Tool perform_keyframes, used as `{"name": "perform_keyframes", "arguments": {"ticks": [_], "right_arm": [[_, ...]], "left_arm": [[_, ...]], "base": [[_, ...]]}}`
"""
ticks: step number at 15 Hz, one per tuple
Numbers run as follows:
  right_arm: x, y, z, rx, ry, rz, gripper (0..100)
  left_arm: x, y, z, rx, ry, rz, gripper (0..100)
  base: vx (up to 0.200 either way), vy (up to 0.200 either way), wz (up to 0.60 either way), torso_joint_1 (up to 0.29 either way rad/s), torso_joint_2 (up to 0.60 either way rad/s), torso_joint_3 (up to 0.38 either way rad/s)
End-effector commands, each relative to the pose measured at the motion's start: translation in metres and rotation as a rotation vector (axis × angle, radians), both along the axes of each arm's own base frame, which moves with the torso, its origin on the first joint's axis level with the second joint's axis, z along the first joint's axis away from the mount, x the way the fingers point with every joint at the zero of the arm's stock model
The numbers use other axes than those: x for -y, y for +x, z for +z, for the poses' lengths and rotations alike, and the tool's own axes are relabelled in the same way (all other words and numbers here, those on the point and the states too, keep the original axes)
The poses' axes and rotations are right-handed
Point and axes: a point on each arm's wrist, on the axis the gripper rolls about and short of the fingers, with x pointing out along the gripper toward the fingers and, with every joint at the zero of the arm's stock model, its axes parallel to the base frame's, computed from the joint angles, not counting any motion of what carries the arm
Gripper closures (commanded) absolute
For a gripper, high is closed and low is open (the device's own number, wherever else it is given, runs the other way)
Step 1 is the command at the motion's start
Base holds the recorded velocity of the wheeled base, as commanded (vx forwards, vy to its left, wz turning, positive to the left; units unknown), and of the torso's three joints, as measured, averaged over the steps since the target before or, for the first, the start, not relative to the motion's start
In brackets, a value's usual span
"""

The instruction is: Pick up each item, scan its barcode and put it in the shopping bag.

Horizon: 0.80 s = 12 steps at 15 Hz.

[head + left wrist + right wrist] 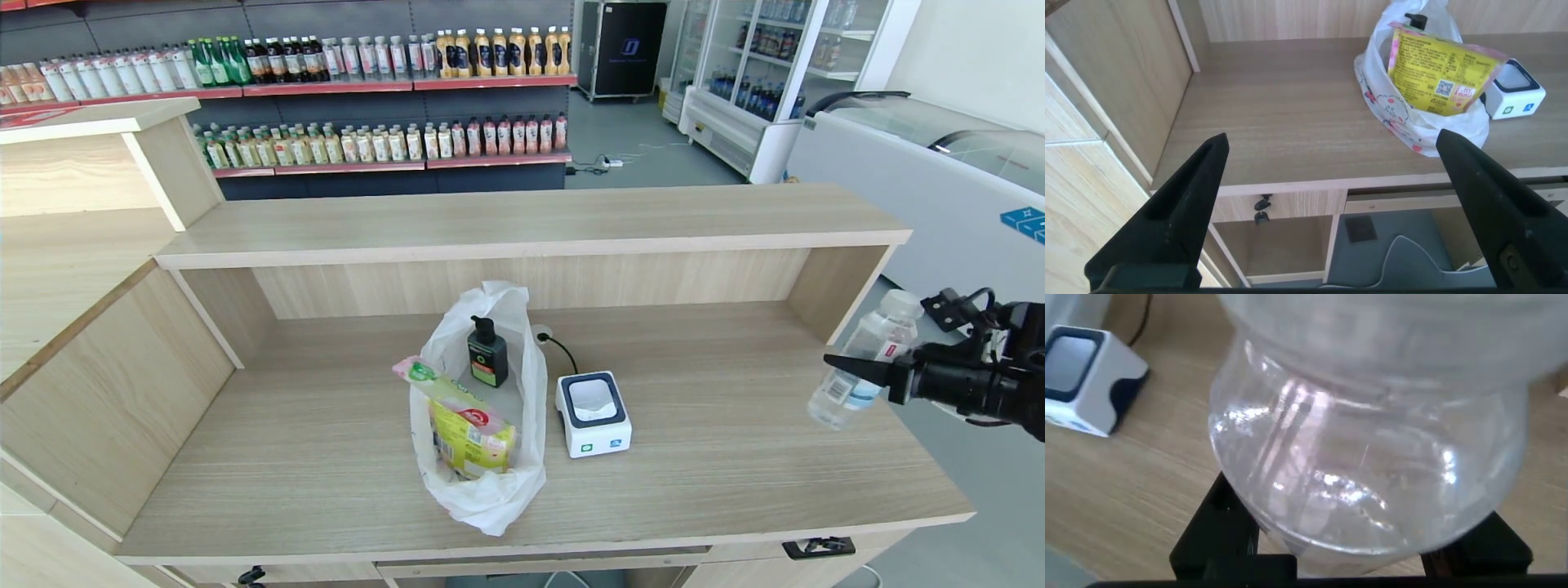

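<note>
The one bottle [886,331] is clear plastic with a white cap and a pale label; it leans, cap up, over the counter's [735,457] right end, clamped at its middle by the right gripper [851,367], whose dark finger hides part of it. The left gripper [1333,143] hangs spread and empty off the counter's front left. One white bag [490,498] holds one dark pump bottle [487,355] and one yellow-green pouch [469,425], their lower ends hidden, with one white scanner [593,414] just beside it.
</note>
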Motion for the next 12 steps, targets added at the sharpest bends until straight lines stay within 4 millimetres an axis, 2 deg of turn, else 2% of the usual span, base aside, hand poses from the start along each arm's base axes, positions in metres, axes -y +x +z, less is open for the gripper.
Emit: {"name": "perform_keyframes", "arguments": {"ticks": [1,5,7,8,9,12], "right_arm": [[-0.029,-0.036,0.068,0.104,0.056,0.228,100],[-0.057,-0.073,0.085,0.162,0.156,0.562,100],[-0.071,-0.087,0.098,0.166,0.157,0.597,100],[-0.073,-0.088,0.099,0.162,0.161,0.601,100],[-0.087,-0.102,0.112,0.149,0.173,0.637,100],[-0.111,-0.127,0.127,0.125,0.192,0.708,100]], "left_arm": [[0.000,0.000,0.000,-0.001,0.000,0.000,0],[0.000,0.000,0.000,-0.001,0.000,0.001,0],[0.000,0.000,0.000,-0.001,0.000,0.001,0],[0.000,0.000,0.000,-0.001,0.000,0.001,0],[0.000,0.000,0.000,-0.001,0.000,0.001,0],[0.000,0.000,0.000,-0.001,0.000,0.000,0]], "base": [[0.000,0.000,0.00,0.000,0.00,0.000],[0.000,0.000,0.00,0.000,0.00,0.000],[0.000,0.000,0.00,0.000,0.00,0.000],[0.000,0.000,0.00,0.000,0.00,0.000],[0.000,0.000,0.00,0.000,0.00,0.000],[0.000,0.000,0.00,0.000,0.00,0.000]]}}
